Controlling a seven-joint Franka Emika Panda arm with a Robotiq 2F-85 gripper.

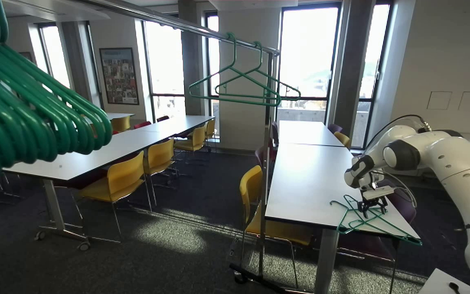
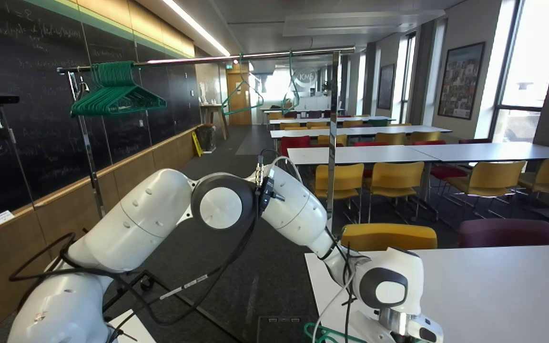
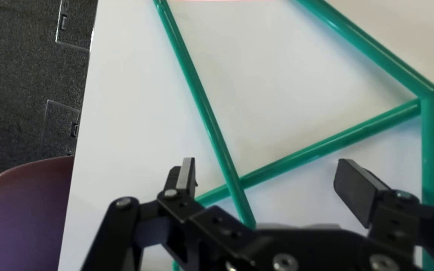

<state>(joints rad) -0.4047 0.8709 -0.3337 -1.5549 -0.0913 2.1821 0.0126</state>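
Two black fingers [image 3: 358, 190] stand wide apart low over green hangers [image 3: 210, 118], the crossing of a pair of bars showing between the fingertips in the wrist view; whether they touch the hangers cannot be told. The hangers lie overlapping on a white table [image 1: 308, 179], at its end, some bars reaching the edge in an exterior view. Just beside that table is a purple chair [image 3: 25, 214]. The white arm [image 2: 298, 209] bends down to the table, and past it a metal rail [image 2: 188, 60] carries a tight bunch of hangers [image 2: 115, 90] toward one end and two spaced hangers [image 1: 237, 101] toward its opposite end. Beyond the rail stand yellow chairs [image 2: 397, 186] and more white tables [image 2: 360, 155]. Tall windows [image 1: 310, 49] rise at the back.
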